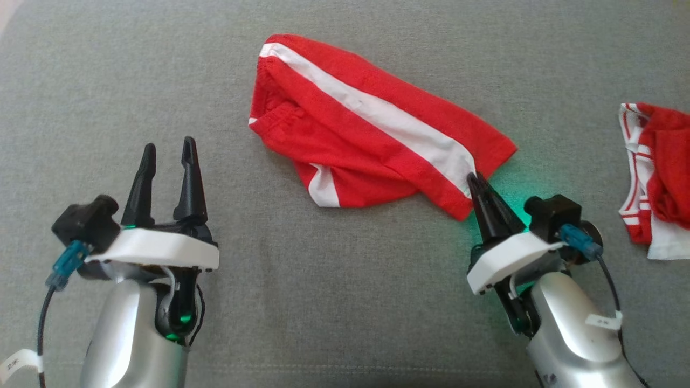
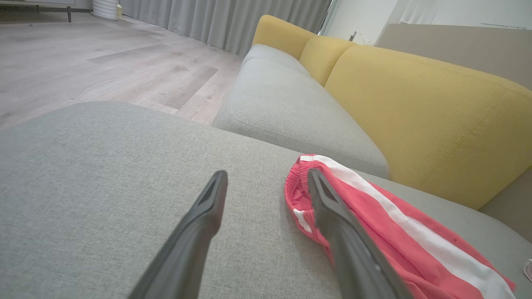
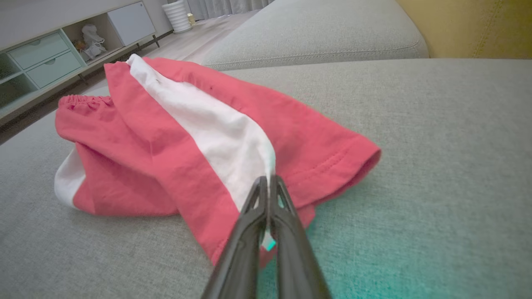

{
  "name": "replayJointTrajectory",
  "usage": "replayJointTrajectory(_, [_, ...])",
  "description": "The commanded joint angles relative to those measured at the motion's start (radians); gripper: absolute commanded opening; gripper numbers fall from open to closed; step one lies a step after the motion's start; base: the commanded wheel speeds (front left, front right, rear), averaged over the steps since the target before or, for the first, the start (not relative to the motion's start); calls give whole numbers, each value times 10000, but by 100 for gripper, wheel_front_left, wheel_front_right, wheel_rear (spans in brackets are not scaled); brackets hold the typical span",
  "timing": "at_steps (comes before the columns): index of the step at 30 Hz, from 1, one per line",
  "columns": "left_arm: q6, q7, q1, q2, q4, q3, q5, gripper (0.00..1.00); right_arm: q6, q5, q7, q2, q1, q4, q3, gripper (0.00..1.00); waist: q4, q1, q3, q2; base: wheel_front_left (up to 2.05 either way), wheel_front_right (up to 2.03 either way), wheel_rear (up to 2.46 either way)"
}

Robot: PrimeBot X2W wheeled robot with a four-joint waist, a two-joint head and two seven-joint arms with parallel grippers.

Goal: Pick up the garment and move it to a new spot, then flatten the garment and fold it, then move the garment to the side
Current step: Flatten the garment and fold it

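Right arm came in from the lower right of the head view, forearm angled up and left, right gripper (image 1: 474, 178) pointing at the lower-right corner of the garment (image 1: 366, 124). Jaws pressed together, pinching the fabric at the hem where the white stripe (image 1: 377, 113) ended. Right wrist view agreed: right gripper (image 3: 266, 179) fingertips were closed on the stripe's end, a sliver of cloth between them, and the garment (image 3: 174, 124) spread away up and to the left. Green glow on the cushion around that wrist.

Left arm sat at lower left of the head view, forearm near vertical, left gripper (image 1: 169, 144) pointing up the frame. Jaws spread, nothing between them but bare cushion. Well apart from the garment, which lay to its upper right. In the left wrist view, the left gripper (image 2: 267, 173) had its right-hand finger overlapping the elasticated waistband end of the garment (image 2: 374, 216); can't tell contact from that angle, but the head view showed a clear gap.

The garment lay crumpled and partly doubled over at centre frame on the grey seat cushion (image 1: 323, 302), long axis running upper left to lower right.

Count: two grippers, one pinching and one empty. Two red-and-white clothes: the task garment, plus a second garment (image 1: 657, 178) bunched at the right edge, untouched. Two grey seat cushions in the left wrist view, with a yellow backrest (image 2: 415, 112) behind.
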Motion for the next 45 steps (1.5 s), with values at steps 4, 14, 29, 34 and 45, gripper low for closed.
replayJointTrajectory(4, [-22,-74,-375,120,-233,465,-19,100,19,-186,-465,51,-356,-367,425,0,-289,0,-135,0,0,0,0])
replayJointTrajectory(14, [-106,-74,-245,119,-120,689,-45,100,19,-726,-889,-892,403,-1626,2306,0,-1138,0,-787,0,0,0,0])
replayJointTrajectory(29, [-285,-74,-352,130,352,633,525,100,19,120,-250,-4240,980,-2103,4675,0,-1426,0,-1201,0,0,0,0])
replayJointTrajectory(34, [-525,-62,-613,430,1113,50,824,100,19,362,-345,-4214,836,-2118,4040,0,-1412,0,-1104,0,0,0,0])
replayJointTrajectory(45, [-682,834,-2492,1933,2337,-2560,217,100,19,377,-411,-3835,337,-2055,3796,0,-1562,0,-595,0,0,0,0])
